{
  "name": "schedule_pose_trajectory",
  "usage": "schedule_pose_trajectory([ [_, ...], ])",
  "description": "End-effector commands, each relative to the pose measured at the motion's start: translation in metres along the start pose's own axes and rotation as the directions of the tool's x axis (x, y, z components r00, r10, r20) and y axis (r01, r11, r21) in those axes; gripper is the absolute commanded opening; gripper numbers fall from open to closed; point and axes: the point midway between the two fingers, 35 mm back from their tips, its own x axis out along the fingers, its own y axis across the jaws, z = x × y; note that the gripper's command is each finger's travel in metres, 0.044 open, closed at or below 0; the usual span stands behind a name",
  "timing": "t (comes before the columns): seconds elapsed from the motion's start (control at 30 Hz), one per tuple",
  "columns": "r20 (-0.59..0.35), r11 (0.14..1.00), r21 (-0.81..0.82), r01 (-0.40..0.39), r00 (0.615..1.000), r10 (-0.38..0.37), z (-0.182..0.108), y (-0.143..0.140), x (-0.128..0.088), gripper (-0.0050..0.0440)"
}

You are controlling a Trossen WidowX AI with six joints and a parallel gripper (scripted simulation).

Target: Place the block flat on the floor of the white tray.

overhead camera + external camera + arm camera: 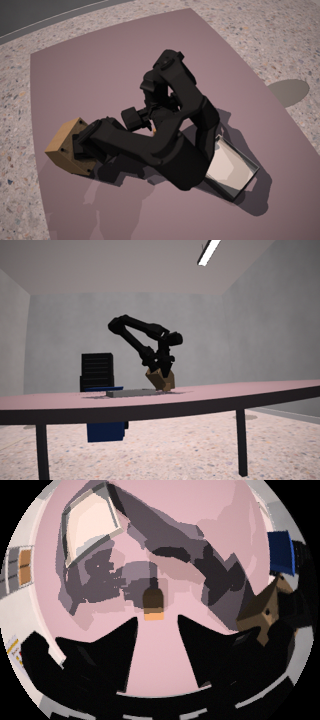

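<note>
A small orange block (154, 604) (154, 132) lies on the pink table, outside the tray. In the top view only a sliver of it shows beneath the arm. The white tray (230, 167) (90, 523) (129, 393) lies flat on the table with its floor bare; in the wrist view it is up and to the left of the block. My gripper (157, 619) (164, 386) is open and low over the table. Its two fingers stand apart on either side of the block's near end and hold nothing.
The arm's wooden mounting base (65, 147) (156, 376) (263, 615) stands on the table (103, 64) near its left edge. The black arm folds over the tray's left side. A black cabinet (96, 369) and a blue box (104, 431) stand behind the table.
</note>
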Motion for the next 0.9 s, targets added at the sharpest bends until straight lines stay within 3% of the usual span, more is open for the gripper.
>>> schedule_pose_trajectory([
  [0.0, -0.003, 1.0, 0.005, -0.009, 1.0, 0.009, 0.0, 0.003, -0.001, 0.0223],
  [0.87, -0.002, 1.0, 0.005, -0.009, 1.0, 0.009, -0.001, 0.004, 0.022, 0.0223],
])
